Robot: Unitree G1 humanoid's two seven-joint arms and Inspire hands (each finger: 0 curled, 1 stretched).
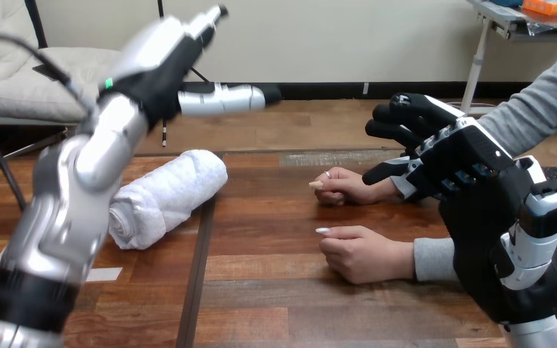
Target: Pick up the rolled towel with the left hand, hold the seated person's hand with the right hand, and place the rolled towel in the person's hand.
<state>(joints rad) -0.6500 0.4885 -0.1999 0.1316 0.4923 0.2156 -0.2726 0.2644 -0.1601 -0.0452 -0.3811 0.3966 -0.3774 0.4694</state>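
Rolled towel [168,196], white and nubbly, lies as a thick cylinder slantwise on the wooden table [275,290], its spiral end toward the near edge, just left of a dark seam between the planks. The left hand [161,61] hangs above it, clear of the cloth, its jointed fingers [221,99] straight and spread wide. At the right, the person's two hands rest on the wood with fingers tucked under: the far hand [344,187] and the near hand [362,254]. The right hand [442,152], black with glossy white shells, hovers at the far hand's wrist, fingers loosely bent and apart from it, clasping nothing.
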